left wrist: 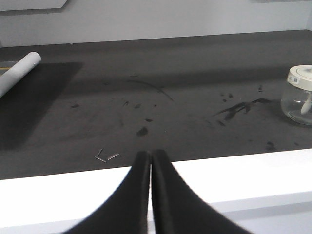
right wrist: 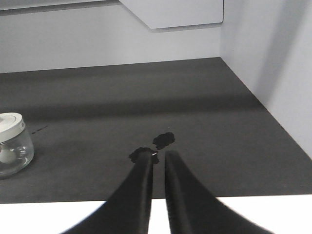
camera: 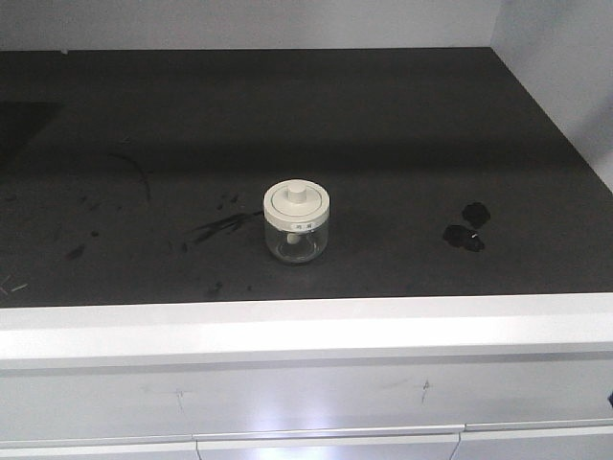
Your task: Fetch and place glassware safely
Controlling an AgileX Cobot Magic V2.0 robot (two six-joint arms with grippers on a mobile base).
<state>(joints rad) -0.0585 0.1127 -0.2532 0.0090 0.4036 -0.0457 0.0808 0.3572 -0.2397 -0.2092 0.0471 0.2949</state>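
A: Front view?
B: The jar (camera: 298, 223) stands upright mid-counter (camera: 383, 125), lid (camera: 298, 202) on; dark blotches (camera: 465, 226) at its three o'clock.
A: Left wrist view?
B: Left gripper (left wrist: 150, 157) fingers pressed together, empty; jar at two o'clock.
A: Right wrist view?
B: Right gripper (right wrist: 157, 157) fingers slightly apart, empty; jar at nine o'clock.

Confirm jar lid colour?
Cream-white lid, clear glass jar below; shows best in the exterior front-facing view.

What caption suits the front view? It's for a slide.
Lidded glass jar standing alone on a scuffed black countertop.
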